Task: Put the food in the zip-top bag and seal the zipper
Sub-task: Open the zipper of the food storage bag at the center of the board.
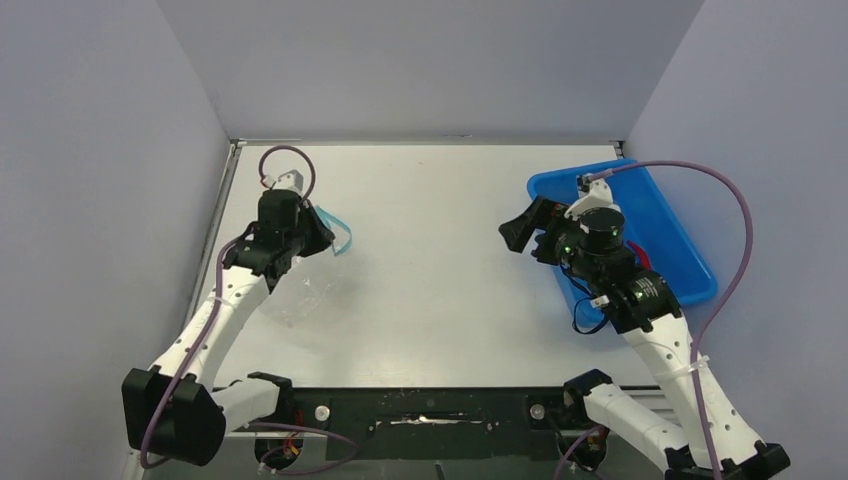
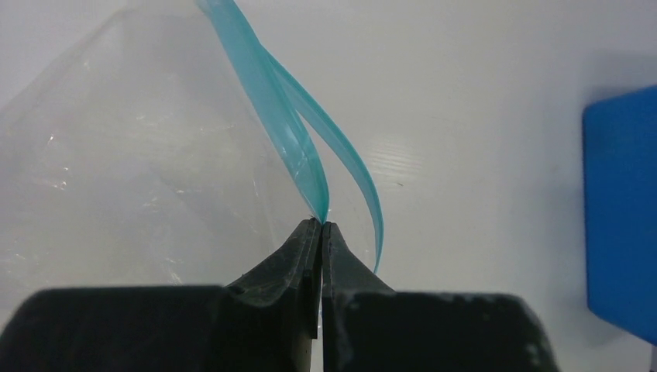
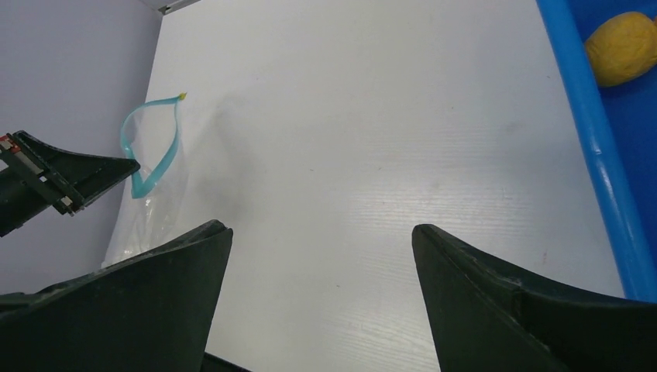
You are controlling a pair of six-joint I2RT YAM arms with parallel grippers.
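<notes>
Zip-top bag held at its mouth by left gripper — food not in it.
White table carries a blue tray at far right, with the clear bag at far left, well apart from it. The bag's body slumps onto the table under the left arm and looks empty. Right gripper hangs above bare table just left of the tray rim, jaws spread wide, nothing between them. Left gripper's jaws are pressed together on the zipper, pinching just one of its two blue-green strips — beyond that the strips bow apart, so the mouth stands open as a loop. One yellow round fruit lies inside the tray. A slim red piece shows in the tray beside the right arm, mostly hidden.
</notes>
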